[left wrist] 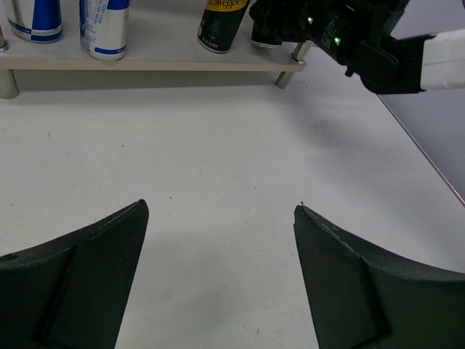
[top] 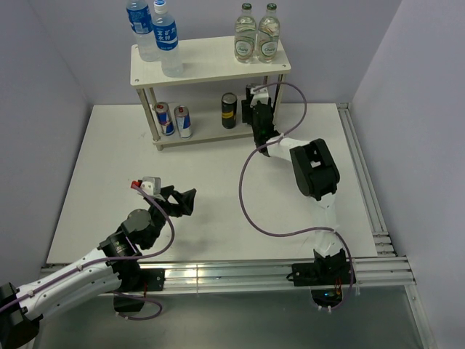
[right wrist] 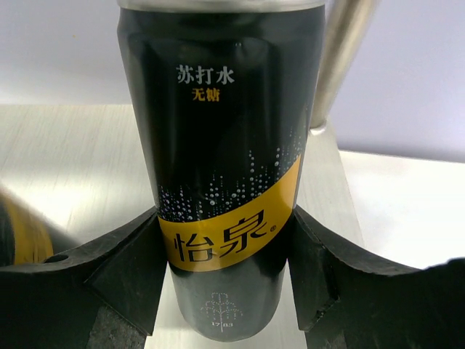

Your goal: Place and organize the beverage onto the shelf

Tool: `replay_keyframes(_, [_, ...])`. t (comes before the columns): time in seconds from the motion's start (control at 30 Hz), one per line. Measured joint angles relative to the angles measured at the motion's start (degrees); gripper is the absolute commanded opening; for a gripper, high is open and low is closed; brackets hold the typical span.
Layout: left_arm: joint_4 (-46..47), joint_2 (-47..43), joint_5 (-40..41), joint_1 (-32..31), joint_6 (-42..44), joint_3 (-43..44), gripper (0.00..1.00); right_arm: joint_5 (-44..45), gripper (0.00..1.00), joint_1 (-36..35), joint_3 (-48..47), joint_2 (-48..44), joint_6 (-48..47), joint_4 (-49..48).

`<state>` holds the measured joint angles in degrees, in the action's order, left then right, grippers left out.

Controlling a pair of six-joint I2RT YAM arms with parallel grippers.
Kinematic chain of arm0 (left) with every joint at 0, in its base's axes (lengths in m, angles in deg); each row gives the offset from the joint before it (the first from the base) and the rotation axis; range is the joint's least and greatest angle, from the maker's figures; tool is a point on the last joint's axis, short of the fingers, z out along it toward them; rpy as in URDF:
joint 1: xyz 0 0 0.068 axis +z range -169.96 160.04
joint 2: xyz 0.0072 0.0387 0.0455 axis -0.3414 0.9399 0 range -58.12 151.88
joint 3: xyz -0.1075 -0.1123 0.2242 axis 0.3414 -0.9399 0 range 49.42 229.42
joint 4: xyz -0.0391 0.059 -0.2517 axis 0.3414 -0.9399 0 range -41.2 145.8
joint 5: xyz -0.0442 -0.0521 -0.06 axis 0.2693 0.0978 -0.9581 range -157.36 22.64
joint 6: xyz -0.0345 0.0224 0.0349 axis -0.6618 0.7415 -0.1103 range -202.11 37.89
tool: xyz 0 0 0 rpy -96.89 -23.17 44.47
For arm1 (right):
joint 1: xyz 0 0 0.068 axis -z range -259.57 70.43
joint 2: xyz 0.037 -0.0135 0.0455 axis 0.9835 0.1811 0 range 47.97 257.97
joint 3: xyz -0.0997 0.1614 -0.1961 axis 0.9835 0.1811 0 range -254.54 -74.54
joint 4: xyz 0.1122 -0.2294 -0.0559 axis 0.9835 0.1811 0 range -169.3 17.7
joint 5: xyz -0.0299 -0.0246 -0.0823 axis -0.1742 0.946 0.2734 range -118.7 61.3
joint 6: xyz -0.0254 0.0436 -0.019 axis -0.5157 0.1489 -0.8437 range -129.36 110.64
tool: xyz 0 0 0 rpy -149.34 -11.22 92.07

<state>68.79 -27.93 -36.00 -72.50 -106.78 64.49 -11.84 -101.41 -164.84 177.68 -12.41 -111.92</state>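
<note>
1. Right gripper [right wrist: 225, 262] clamps a dark can [right wrist: 221, 145], upright at the lower board's right end, upper centre in top view.
2. Left gripper [left wrist: 221, 233] is spread wide and holds nothing, over the table [top: 218, 189], lower left.
3. Shelf [top: 211, 70]: water bottles [top: 166, 42] top left; blue-and-silver cans [top: 182, 121] lower left; other dark can [top: 229, 110] lower middle.

The dark can [right wrist: 221, 182] in the right wrist view reads 苏打水 and 无糖 near its top, and 怡泉 on its yellow band. From the left wrist view, another dark can [left wrist: 221, 25] shows part of "Schweppes".
</note>
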Motion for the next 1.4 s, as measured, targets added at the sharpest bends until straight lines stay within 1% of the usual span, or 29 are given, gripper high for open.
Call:
replay_keyframes(0.07, [0.0, -0.1, 0.0, 0.0, 0.0, 0.0, 0.87, -0.1, 0.0, 0.0, 5.3, -2.1, 0.5, -4.9])
replay_keyframes(0.1, [0.0, -0.1, 0.0, 0.0, 0.0, 0.0, 0.87, 0.1, 0.0, 0.0, 6.8, -2.8, 0.7, -5.9])
replay_keyframes(0.3, [0.0, -0.1, 0.0, 0.0, 0.0, 0.0, 0.87, 2.1, 0.0, 0.0, 9.1, -3.1, 1.4, -10.1])
replay_keyframes(0.47, [0.0, -0.1, 0.0, 0.0, 0.0, 0.0, 0.87, 3.5, 0.0, 0.0, 7.8, -1.4, 1.3, -12.1])
replay_keyframes(0.7, [0.0, 0.1, 0.0, 0.0, 0.0, 0.0, 0.86, 5.4, 0.0, 0.0, 6.8, 3.6, -0.5, -23.5])
replay_keyframes(0.83, [0.0, 0.6, 0.0, 0.0, 0.0, 0.0, 0.86, 6.5, 0.0, 0.0, 3.7, 6.2, -0.9, -25.3])
replay_keyframes(0.97, [0.1, 0.7, 0.0, 0.0, 0.0, 0.0, 0.86, 6.7, 0.0, 0.0, 2.1, 8.5, -1.9, -29.2])
replay_keyframes(1.0, [0.1, 0.7, 0.0, 0.0, 0.0, 0.0, 0.86, 6.7, 0.15, 0.0, 2.1, 8.8, -2.3, -29.9])
replay_keyframes(1.07, [0.1, 0.7, 0.0, 0.0, 0.0, 0.0, 0.86, 6.6, 0.36, -0.2, 2.1, 9.4, -2.9, -31.2])
replay_keyframes(1.1, [0.1, 0.7, 0.0, 0.0, 0.0, 0.0, 0.86, 6.6, 0.54, -0.3, 2.1, 9.5, -3.0, -31.2])
replay_keyframes(1.13, [0.1, 0.7, 0.0, 0.0, 0.0, 0.0, 0.86, 6.4, 0.62, -0.3, 2.1, 9.6, -3.1, -31.3])
replay_keyframes(1.2, [0.1, 0.7, 0.0, 0.0, 0.0, 0.0, 0.86, 6.0, 0.75, -0.3, 2.1, 9.6, -3.3, -31.7])
replay_keyframes(1.27, [0.1, 0.7, 0.0, 0.0, 0.0, 0.0, 0.86, 5.8, 0.81, -0.4, 2.1, 9.6, -3.4, -32.9])
replay_keyframes(1.3, [0.1, 0.7, 0.0, 0.0, 0.0, 0.0, 0.86, 5.6, 0.87, -0.5, 2.1, 9.6, -3.5, -33.9])
replay_keyframes(1.4, [0.1, 0.7, 0.0, 0.0, 0.0, 0.0, 0.86, 5.2, 0.99, -0.9, 2.1, 9.6, -3.9, -37.2])
